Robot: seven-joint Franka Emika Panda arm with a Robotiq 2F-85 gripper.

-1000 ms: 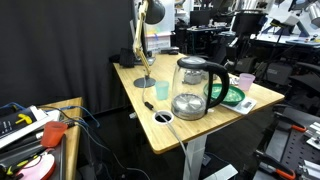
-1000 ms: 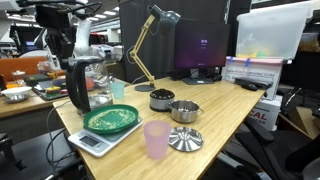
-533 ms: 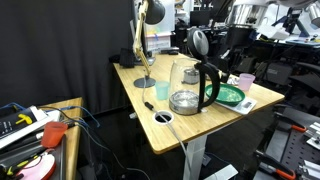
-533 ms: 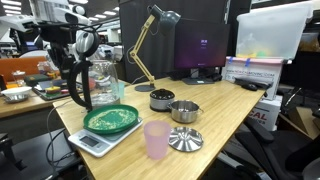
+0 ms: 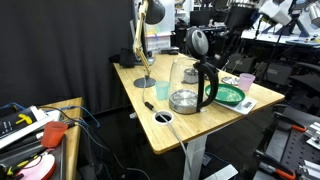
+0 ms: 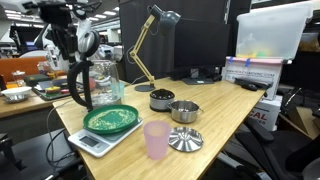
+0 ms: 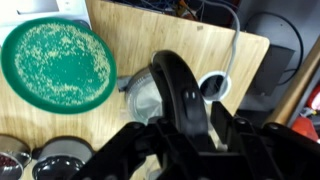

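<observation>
A glass kettle with a black handle stands on the wooden desk, beside a green plate. Its black lid is flipped up and stands upright. My gripper hovers just above the kettle, at the raised lid. In the wrist view my gripper straddles the black handle. The jaws are a little apart, with a thin gap on one side. Below them I see the kettle's glass mouth.
A pink cup, a flat metal lid and two metal bowls sit near the desk's front. A desk lamp, a teal cup and a monitor stand behind. A cable hole lies near the edge.
The kettle lid has swung from closed to upright. My gripper rose with it, and its jaws have since parted from shut.
</observation>
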